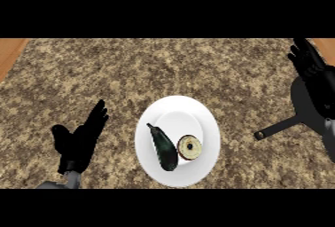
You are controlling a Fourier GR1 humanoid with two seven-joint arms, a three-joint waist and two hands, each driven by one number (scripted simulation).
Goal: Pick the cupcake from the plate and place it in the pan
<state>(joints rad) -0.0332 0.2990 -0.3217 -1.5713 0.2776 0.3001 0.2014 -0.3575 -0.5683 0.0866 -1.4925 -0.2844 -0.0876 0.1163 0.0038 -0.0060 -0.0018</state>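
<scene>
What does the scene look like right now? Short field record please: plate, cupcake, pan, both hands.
plate: white, centre of view, holds two things
cupcake: on the plate's right half, untouched
dark long vegetable: on the plate, left of the cupcake
pan: black, at the view's right edge, partly cut off, handle pointing toward the plate
left hand: open, resting left of the plate, holds nothing
right hand: open, by the pan's far side, holds nothing
progress: cupcake not yet picked

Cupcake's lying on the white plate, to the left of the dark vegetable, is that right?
Not quite. The head view shows the cupcake on the white plate, but to the right of the dark vegetable, not the left.
</scene>
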